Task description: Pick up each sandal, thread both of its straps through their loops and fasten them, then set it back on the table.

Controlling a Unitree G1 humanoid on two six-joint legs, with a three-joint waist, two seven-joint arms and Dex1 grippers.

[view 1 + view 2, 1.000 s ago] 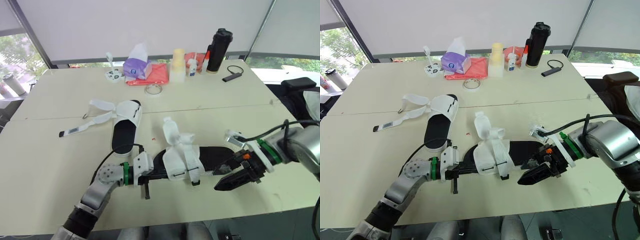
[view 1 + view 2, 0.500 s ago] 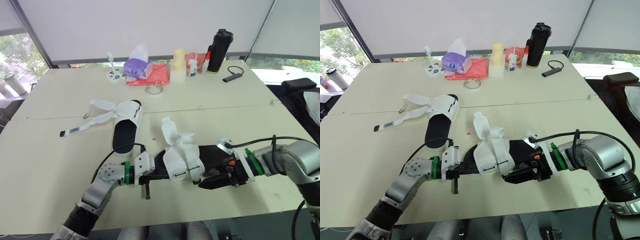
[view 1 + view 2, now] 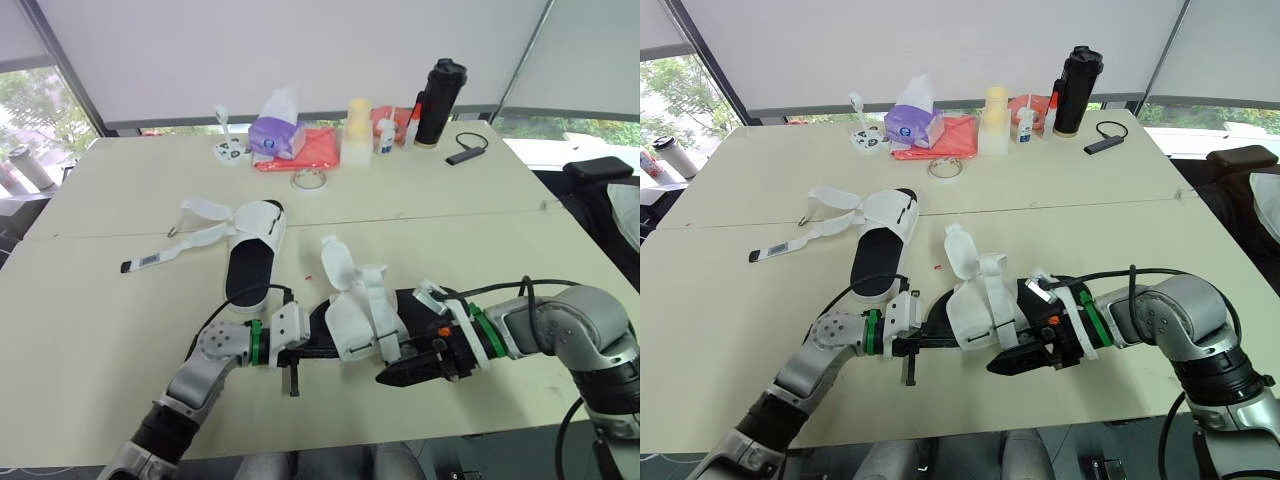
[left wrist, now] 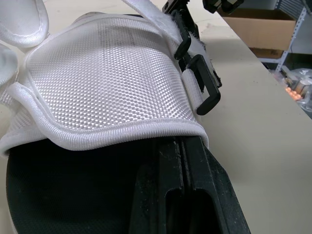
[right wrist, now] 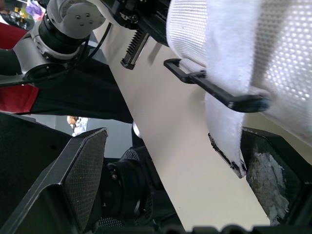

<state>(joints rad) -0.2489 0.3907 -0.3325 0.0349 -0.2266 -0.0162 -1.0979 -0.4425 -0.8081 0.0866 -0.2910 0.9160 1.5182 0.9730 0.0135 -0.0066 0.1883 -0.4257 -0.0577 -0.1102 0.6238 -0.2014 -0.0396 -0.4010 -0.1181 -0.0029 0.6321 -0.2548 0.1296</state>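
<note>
The counter (image 3: pixel 90 320) has bare room at left and right. The near sandal (image 3: pixel 362 318) sits close to its near edge, with the far sandal (image 3: pixel 250 265) just beyond on the left. The left gripper (image 3: pixel 300 350) pinches the near sandal's sole end, while the right gripper (image 3: pixel 392 375) has its fingers (image 5: pixel 83 170) spread either side of a hanging strap tip (image 5: pixel 222 126).

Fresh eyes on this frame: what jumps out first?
The sandal with the white mesh upper at the front edge of the table draws the eye first. The left end effector is clamped on its black sole and the open right end effector sits at its other side. Behind it to the left lies a second sandal, straps splayed loose, and a tall black bottle stands at the far edge.
</note>
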